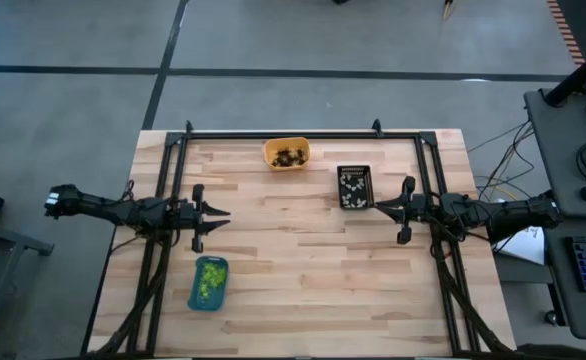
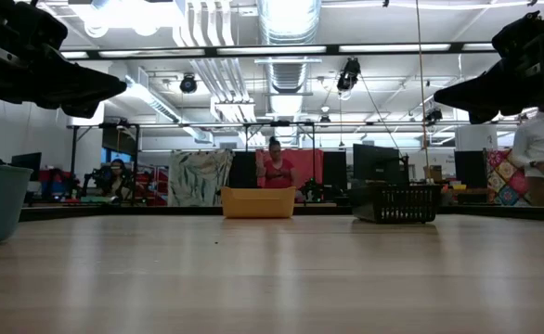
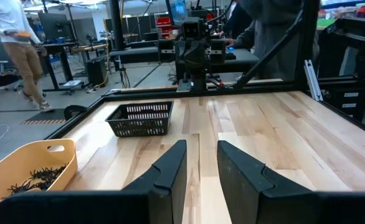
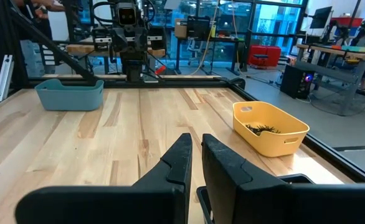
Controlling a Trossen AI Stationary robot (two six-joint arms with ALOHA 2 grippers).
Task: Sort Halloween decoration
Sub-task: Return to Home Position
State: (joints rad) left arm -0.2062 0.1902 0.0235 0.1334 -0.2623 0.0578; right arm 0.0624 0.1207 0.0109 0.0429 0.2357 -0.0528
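Two grippers face each other across the wooden table [image 1: 303, 290], tip toward tip, both raised off the boards and both holding nothing. The left gripper [image 3: 201, 144] has its jaws released, and a clear strip of bare wood shows between its two dark fingers [image 3: 170, 168]. The right gripper [image 4: 195, 138] has its jaws drawn much closer, parted only by a thin slit that has nothing in it.

Lime-green trinkets [image 1: 211, 278] fill the blue tray [image 1: 209, 306], which stands near the left jaws, off to their side toward the table's front edge. Black spider trinkets [image 1: 290, 156] lie in the yellow bin [image 1: 269, 155], ahead of the left jaws and off to their other side, roughly midway between the two grippers at the back edge. Whitish trinkets [image 1: 352, 188] sit in the black mesh basket [image 1: 354, 168], just beside the tips of the right jaws, toward the back edge.

Pale planks between the two sets of jaws lie bare, and a black metal frame [image 1: 293, 133] runs round the table. Beyond the jaws the low view looks into an open workshop with ceiling ducts [image 2: 286, 28] and strip lights. A person in a red top [image 2: 275, 169] is straight past the yellow bin, and a person in white [image 2: 543, 144] is at the room's edge. Far past the left jaws, a person in tan trousers [image 3: 20, 56] is among desks
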